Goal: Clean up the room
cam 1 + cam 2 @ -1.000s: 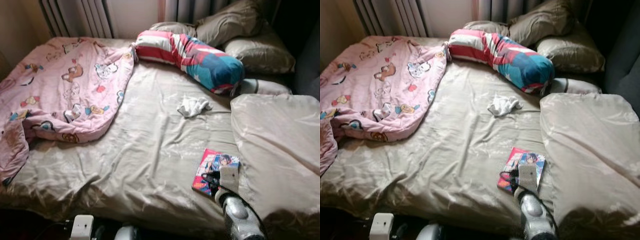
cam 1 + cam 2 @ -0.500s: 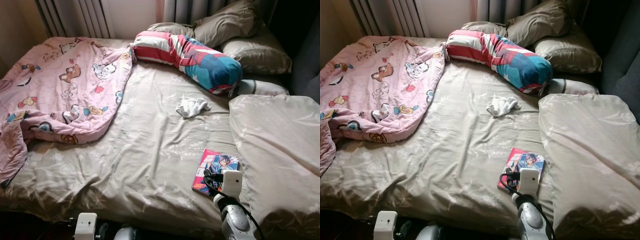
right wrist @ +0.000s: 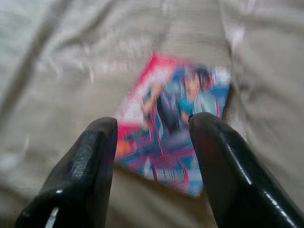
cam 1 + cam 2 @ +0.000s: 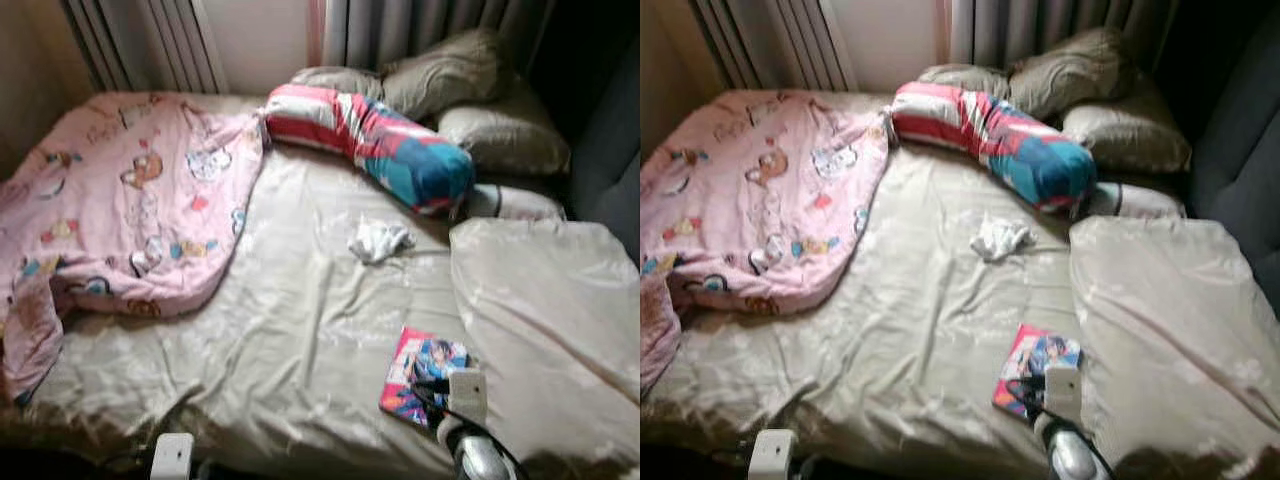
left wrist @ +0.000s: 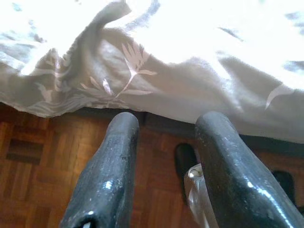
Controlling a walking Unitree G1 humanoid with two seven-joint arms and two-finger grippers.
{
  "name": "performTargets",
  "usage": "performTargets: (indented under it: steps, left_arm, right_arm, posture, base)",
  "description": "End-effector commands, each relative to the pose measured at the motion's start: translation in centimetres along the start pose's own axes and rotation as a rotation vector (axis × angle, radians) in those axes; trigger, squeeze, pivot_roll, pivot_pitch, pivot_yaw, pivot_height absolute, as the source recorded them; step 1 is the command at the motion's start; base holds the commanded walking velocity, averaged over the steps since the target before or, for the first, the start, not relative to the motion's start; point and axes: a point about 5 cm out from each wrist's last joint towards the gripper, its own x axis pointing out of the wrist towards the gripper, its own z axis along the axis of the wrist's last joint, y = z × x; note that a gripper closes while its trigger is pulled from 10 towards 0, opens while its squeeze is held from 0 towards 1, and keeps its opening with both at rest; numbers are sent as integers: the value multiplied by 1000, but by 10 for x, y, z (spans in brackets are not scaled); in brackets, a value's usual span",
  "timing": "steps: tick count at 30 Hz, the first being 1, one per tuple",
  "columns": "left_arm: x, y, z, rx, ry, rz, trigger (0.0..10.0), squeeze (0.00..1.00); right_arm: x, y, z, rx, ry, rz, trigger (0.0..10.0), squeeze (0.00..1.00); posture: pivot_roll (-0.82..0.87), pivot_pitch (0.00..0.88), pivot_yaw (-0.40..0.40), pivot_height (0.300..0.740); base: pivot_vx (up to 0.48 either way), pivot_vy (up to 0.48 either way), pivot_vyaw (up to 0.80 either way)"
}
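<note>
One comic book (image 3: 173, 128) lies flat on the bed sheet (image 4: 300, 330), near the foot edge beside the beige duvet (image 4: 545, 320). My right gripper (image 3: 154, 142) hovers just over it, fingers spread wide. My left gripper (image 5: 166, 137) hangs low by the bed edge, open too. White sock (image 4: 378, 239) mid-bed, pink blanket (image 4: 130, 200) off left.

No legible text anywhere.

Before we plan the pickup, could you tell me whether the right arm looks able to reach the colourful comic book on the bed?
Probably yes: the open right pincer hangs just over the colourful comic book, nothing between them.
</note>
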Motion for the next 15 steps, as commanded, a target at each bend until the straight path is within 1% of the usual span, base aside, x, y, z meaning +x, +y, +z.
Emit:
performTargets:
  steps: [1, 5, 6, 8, 11, 15]
  left_arm:
    - [-9, 5, -25, -30, 102, 22, 10000, 0]
    - [-14, 9, -35, -44, 155, 43, 10000, 0]
    - [-14, 9, -35, -44, 155, 43, 10000, 0]
    - [-17, 9, -44, -42, 198, 56, 10000, 0]
    - [-20, 10, -49, -43, 224, 62, 10000, 0]
    - [-22, 9, -52, -52, 237, 60, 10000, 0]
  right_arm:
    - [-13, -8, -32, -6, 140, -26, 10000, 0]
    - [-27, -15, -60, -10, 270, -54, 10000, 0]
    - [-27, -15, -60, -10, 270, -54, 10000, 0]
    - [-35, -19, -74, -8, 333, -73, 10000, 0]
    - [-37, -20, -76, 14, 338, -80, 10000, 0]
    - [-39, -19, -80, 19, 359, -79, 10000, 0]
  posture:
    - [-10, 125, -1, 740]
    - [-12, 113, -2, 740]
    - [-12, 113, -2, 740]
    - [-3, 97, -4, 740]
    - [-9, 94, -4, 740]
    - [-19, 86, -3, 740]
  base:
    - [0, 0, 0]
    - [0, 0, 0]
    - [0, 0, 0]
    - [0, 0, 0]
    - [0, 0, 0]
    - [0, 0, 0]
